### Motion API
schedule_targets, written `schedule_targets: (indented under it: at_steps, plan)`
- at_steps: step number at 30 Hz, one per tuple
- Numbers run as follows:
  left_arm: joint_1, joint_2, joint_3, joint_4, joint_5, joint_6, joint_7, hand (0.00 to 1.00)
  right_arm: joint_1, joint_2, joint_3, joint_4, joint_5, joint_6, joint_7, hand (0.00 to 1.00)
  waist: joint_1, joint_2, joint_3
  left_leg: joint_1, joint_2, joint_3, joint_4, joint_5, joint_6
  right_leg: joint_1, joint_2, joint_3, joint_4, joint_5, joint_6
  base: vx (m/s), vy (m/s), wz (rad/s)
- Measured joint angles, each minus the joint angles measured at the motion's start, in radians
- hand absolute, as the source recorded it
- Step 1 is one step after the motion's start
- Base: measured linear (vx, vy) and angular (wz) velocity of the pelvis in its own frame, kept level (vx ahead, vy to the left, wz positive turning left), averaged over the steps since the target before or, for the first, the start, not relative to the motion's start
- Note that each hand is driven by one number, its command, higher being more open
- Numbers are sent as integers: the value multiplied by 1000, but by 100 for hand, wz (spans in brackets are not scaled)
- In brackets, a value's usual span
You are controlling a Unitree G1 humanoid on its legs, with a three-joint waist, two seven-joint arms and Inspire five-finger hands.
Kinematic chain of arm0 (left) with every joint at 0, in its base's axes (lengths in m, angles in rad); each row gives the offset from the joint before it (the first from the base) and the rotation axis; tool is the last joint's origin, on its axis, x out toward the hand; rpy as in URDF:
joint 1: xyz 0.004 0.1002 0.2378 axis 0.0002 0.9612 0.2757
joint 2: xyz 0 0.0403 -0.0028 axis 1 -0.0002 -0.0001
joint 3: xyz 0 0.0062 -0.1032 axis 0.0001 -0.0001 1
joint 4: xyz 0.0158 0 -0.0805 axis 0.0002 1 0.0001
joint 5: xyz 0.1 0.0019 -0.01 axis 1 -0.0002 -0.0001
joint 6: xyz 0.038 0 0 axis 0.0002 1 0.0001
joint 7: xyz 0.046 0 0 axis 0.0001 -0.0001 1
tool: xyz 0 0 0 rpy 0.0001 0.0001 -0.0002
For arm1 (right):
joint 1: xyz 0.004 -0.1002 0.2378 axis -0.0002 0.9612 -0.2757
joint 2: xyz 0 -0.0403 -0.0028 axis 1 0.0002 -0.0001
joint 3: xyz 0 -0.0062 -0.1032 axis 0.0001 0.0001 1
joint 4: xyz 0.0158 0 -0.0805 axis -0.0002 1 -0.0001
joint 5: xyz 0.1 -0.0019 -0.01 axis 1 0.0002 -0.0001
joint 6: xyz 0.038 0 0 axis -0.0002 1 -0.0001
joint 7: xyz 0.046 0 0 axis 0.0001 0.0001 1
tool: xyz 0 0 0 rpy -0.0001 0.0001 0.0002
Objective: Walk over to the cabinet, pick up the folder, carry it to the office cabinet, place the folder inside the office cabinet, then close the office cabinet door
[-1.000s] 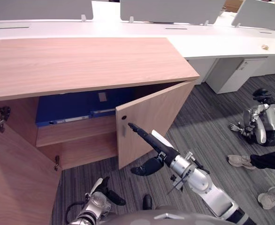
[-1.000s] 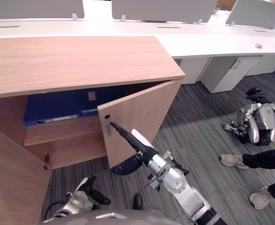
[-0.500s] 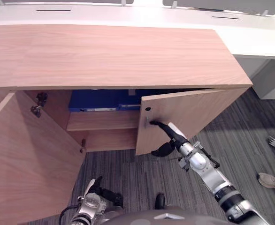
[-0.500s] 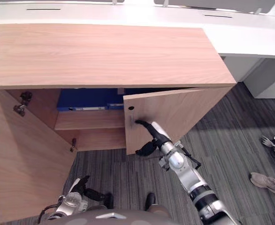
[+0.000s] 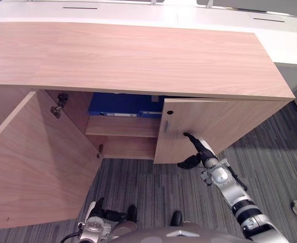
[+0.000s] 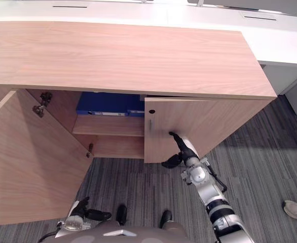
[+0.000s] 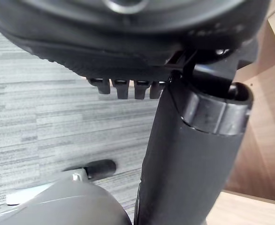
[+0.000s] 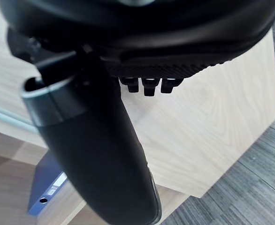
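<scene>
Flat blue folder point(image 5: 122, 106) already laid on shelf point(image 5: 123, 127) inside light-wood office cabinet point(image 5: 138, 55). Right hand point(image 5: 199, 148), fingers straight, is pressed on nearly shut right door point(image 5: 224, 124). Left hand point(image 7: 128, 33) hangs relaxed, empty. Wide-open left door point(image 5: 37, 162) remains to be closed.

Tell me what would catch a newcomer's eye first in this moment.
The long light-brown wooden cabinet dominates, its left door swung wide open. The right robot hand rests straight fingers against the nearly shut right door, and a flat blue folder lies on the upper shelf inside. The left robot hand hangs low by the grey carpet.
</scene>
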Motion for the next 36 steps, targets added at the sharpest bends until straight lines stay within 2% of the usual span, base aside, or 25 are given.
schedule_targets:
  at_steps: [7,12,20,28,34,36]
  plan:
    - [32,-6,2,-35,-76,0,7,100,144,137,-140,94,49,8,-14,100,-18,12,-6,8,-3,-31,0,2,-1,29,-1,-33,-11,-4,0,4,-11,13]
    - [33,-23,39,-38,-153,-1,7,100,196,209,-250,276,123,25,-43,100,-27,17,-9,19,-5,-64,-5,11,-3,57,-3,-67,-11,-9,0,-40,-18,18]
    - [33,-35,41,-38,-227,-2,4,100,199,232,-369,401,190,41,-102,100,-33,20,-11,20,-14,-88,-6,18,-3,70,-11,-94,-9,-15,5,-27,-10,10]
    - [32,-47,44,-38,-256,-9,1,100,184,241,-374,434,198,56,-117,100,-38,15,-10,38,-18,-90,-6,15,-3,96,-14,-98,-10,-19,10,1,-3,1]
    - [47,-78,150,-37,-345,-10,5,100,148,237,-410,467,195,63,-120,100,-42,9,-7,38,-27,-142,-6,17,-1,121,-19,-151,-9,-34,13,19,-34,26]
    - [63,-79,231,-41,-393,-19,15,100,135,237,-409,467,191,64,-120,100,-35,4,-8,36,-30,-168,-6,17,-1,131,-21,-178,-5,-49,12,17,-44,33]
